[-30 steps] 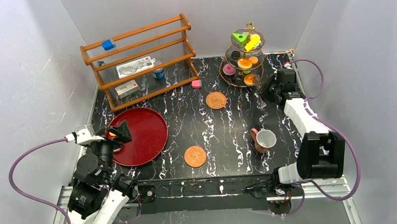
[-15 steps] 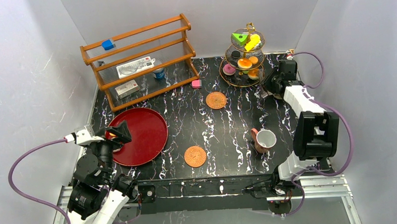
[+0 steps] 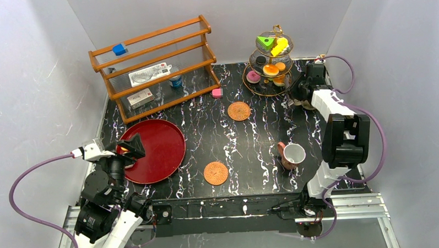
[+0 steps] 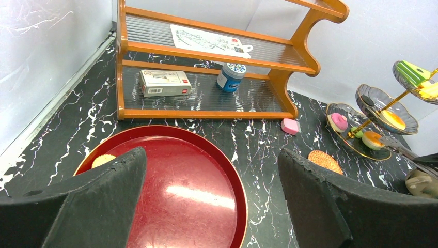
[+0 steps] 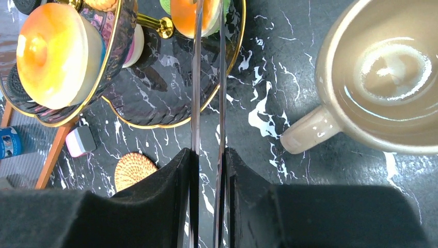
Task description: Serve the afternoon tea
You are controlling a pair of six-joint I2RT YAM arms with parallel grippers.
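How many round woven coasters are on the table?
2. The far coaster lies near the pink block; the near coaster lies between the red tray and the pinkish cup. Another could be hidden.

Black marble-patterned table [image 3: 251,139] with white veining, enclosed on three sides by plain pale grey panels: left wall [image 3: 39,80], back wall [image 3: 230,13] and right wall [image 3: 403,68]. A wooden rack [image 4: 206,113] with ribbed clear shelves stands at the table's far left, set at an angle to the back wall. A metal rail [image 3: 369,207] runs along the near edge. Lighting is soft and even, with faint glare streaks on the left wall.
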